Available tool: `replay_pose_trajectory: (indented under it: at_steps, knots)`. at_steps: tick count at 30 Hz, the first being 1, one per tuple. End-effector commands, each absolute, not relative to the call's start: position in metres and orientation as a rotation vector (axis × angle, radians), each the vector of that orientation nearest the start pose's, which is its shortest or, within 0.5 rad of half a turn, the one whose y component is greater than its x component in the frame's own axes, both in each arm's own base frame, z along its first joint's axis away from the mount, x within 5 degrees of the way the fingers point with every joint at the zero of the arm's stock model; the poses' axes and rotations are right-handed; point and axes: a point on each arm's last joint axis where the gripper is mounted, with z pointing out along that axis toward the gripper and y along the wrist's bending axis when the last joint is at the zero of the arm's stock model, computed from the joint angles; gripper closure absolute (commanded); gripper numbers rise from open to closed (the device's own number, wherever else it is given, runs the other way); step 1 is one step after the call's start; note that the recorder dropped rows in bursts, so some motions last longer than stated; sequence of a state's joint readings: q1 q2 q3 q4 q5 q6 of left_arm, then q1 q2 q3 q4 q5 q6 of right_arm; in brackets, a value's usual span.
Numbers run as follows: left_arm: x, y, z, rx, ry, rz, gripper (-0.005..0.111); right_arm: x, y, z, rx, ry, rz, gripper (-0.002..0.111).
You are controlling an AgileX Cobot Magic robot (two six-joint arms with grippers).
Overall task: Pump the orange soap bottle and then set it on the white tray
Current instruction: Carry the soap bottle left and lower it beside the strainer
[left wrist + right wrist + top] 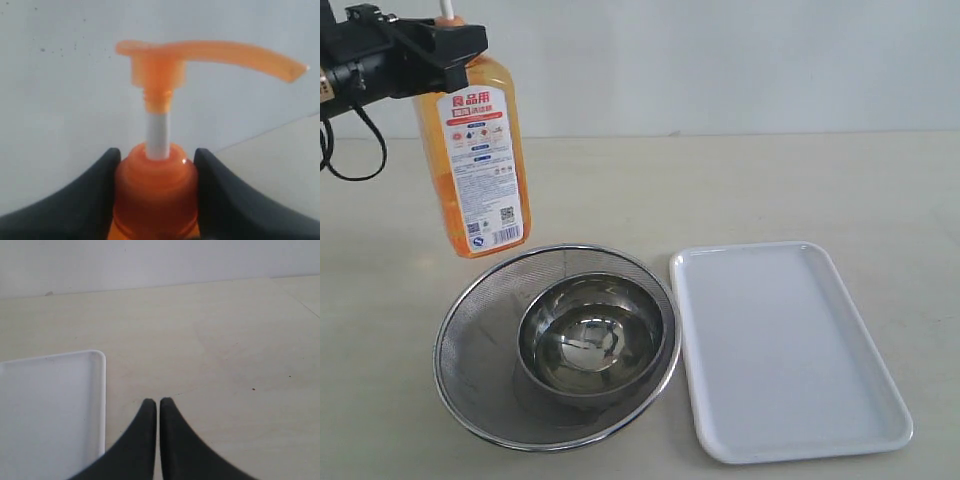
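The orange soap bottle (480,165) hangs in the air at the left, lifted above the table and slightly tilted, its base just above the far rim of the strainer. My left gripper (448,45) is shut on its neck; in the left wrist view the black fingers (85,200) press both sides of the orange collar (156,190), with the pump head (200,57) raised on its white stem. The white tray (785,345) lies flat on the right with nothing on it. My right gripper (158,402) is shut on nothing, above the table beside the tray's corner (75,400); it is out of the exterior view.
A round steel mesh strainer (480,330) lies left of the tray with a shiny steel bowl (585,335) inside it. A black cable (355,160) loops under the left arm. A pale wall stands behind the beige table (770,190).
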State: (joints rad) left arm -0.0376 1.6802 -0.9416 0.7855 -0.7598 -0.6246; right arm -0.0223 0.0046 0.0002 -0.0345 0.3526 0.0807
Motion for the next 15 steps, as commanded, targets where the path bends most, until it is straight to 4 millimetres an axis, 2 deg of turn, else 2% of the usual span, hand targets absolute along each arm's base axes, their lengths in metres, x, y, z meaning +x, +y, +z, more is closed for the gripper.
replay_pose_trajectory:
  at_steps: [1, 8, 15]
  knots:
    - [0.334, -0.054, 0.285, 0.354, 1.499, -0.432, 0.102, 0.053, -0.003, 0.182, 0.074, 1.825, -0.002, 0.108]
    - [0.292, -0.046, 0.299, 0.316, 1.481, -0.354, 0.102, 0.053, -0.003, 0.182, 0.075, 1.83, -0.002, 0.108]
    - [0.256, -0.04, 0.296, 0.264, 1.527, -0.322, 0.102, 0.053, -0.003, 0.182, 0.075, 1.83, -0.002, 0.108]
